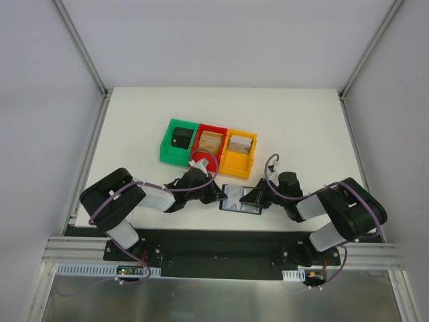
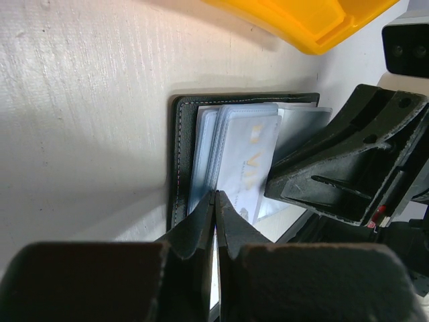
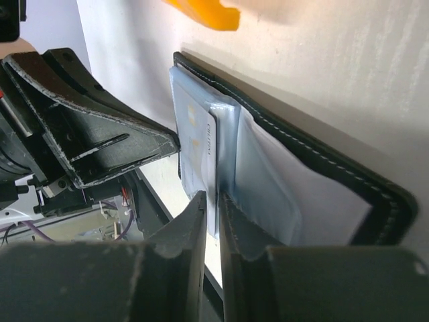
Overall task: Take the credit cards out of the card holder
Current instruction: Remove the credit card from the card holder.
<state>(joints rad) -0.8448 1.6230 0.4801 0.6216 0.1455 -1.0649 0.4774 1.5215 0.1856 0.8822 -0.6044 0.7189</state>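
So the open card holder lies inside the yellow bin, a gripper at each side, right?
No. The open card holder lies on the table in front of the yellow bin, with the left gripper and right gripper at its sides; the top view shows it.

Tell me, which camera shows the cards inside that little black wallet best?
The left wrist view: the cards fan out nearly face-on in the card holder, faint print visible. The right wrist view shows them at a slant, with a card face partly visible. The top view shows only the open holder, too small for detail.
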